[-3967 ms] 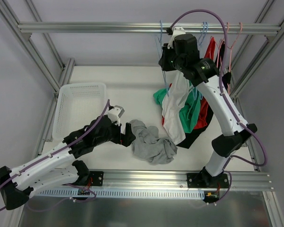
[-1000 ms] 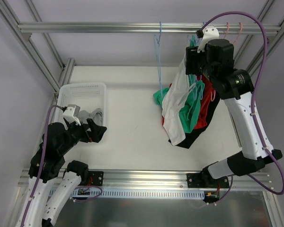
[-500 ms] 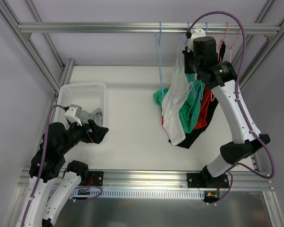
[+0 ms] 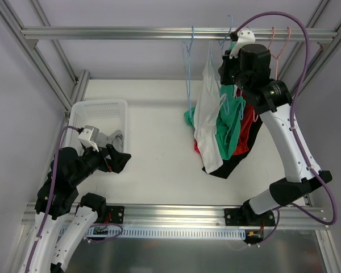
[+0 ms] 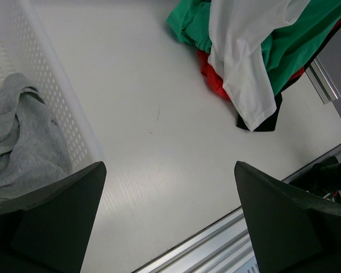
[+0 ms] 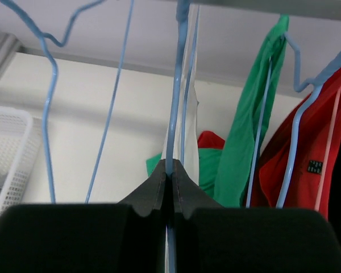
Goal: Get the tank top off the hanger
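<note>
Under the overhead rail (image 4: 131, 33) at the far side of the table (image 4: 153, 108), the right gripper (image 6: 170, 173) has its two fingers pressed together on the thin wire of a light blue hanger (image 6: 177, 85), which runs straight up from between the fingertips toward the rail. The white tank top (image 4: 207, 122) hangs on that hanger: a narrow strap rises just beside the pinched wire, and the body drapes down in front of a green garment (image 4: 230, 133), with its lower hem lying on the table. A red garment (image 6: 312, 142) hangs to the right on a pink hanger and carries a small black label (image 6: 314, 166) with pale print too small to read. The edge of a black garment (image 4: 227, 169) shows beneath the pile on the table. A bare blue hanger (image 4: 188, 62) hangs to the left of the clothes, and pink hangers (image 4: 278, 51) hang at the right end of the rail. No other writing or brand mark can be made out. Well apart, the left gripper (image 5: 169, 166) hovers with its fingers spread wide and nothing between them, beside the near corner of the white perforated basket (image 4: 99, 102), where a grey garment (image 5: 17, 142) lies crumpled.
</note>
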`<state>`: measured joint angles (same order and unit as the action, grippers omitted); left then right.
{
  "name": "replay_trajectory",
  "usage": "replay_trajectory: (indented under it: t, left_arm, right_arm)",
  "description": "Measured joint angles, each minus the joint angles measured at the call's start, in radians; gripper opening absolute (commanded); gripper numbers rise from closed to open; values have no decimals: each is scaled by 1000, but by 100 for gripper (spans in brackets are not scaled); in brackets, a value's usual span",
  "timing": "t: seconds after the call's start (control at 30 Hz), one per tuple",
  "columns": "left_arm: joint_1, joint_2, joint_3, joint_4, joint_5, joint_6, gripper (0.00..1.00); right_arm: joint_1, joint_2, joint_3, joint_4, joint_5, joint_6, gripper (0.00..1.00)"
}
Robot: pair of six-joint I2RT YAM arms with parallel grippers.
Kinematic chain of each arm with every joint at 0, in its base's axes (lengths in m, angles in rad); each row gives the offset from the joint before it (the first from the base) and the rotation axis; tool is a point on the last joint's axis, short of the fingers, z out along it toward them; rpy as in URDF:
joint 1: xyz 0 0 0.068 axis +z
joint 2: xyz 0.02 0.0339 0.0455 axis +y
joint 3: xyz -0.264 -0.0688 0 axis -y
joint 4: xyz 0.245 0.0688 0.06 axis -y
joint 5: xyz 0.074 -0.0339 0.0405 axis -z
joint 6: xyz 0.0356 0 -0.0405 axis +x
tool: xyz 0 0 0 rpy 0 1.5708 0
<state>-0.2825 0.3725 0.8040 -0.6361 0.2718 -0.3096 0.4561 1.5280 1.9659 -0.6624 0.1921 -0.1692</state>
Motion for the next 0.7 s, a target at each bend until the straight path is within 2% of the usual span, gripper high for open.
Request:
replay_trajectory:
  t: [0.23,0.33,0.53,0.6,0.7]
  left_arm:
    - [0,24,26,49,95,6,99]
    - [0,97,115,79,148,2,99]
    - [-24,327,412,181,249,-27,99]
    - [-97,423,519,212,241,-23,99]
    - [-352,573,660,242,143,22,99]
  right_arm:
    - [0,-131,-142,93,-77,28,0]
    - [0,-222,-241,100,-111,43,0]
    - [0,-474,-406,8,-201,70,0]
    - [1,-562,-436,-53,-233,80,0]
    - [1,-694,-465,-166,-266,102,0]
